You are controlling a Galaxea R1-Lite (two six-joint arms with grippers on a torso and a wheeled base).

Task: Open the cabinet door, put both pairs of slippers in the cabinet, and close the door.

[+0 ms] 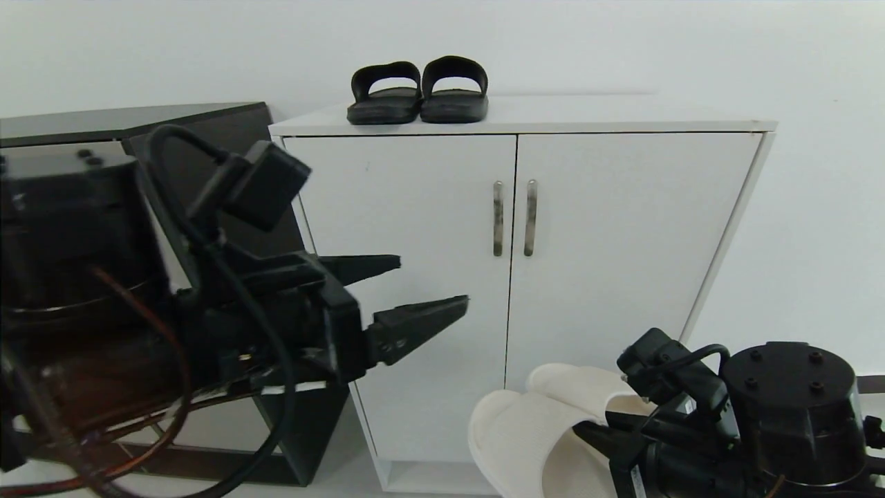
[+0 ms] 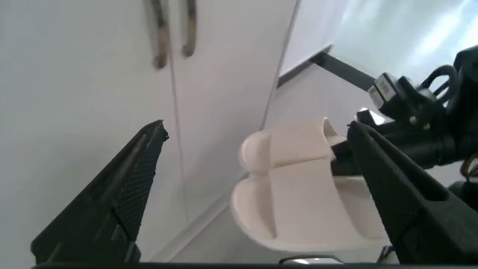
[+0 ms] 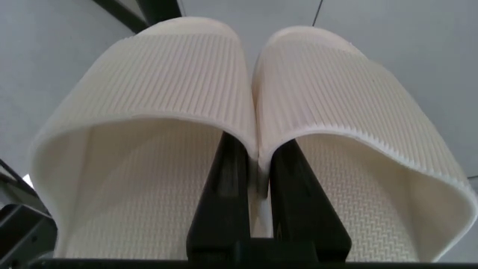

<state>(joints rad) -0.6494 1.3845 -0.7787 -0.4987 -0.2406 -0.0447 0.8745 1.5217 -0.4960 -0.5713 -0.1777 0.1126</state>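
A white cabinet stands with both doors shut, its two metal handles side by side at the middle. A pair of black slippers sits on its top. A pair of cream slippers is held low in front of the doors, pinched together by the right pincer.

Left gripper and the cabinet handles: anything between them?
Nothing: in the head view, only bare white door lies between the open left gripper and the handles.

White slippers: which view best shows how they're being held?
The right wrist view: the white slippers are side by side, and the right gripper pinches their inner walls together. The head view shows them low before the cabinet, partly hidden by the arm. The left wrist view shows them sideways, beyond the open left gripper.
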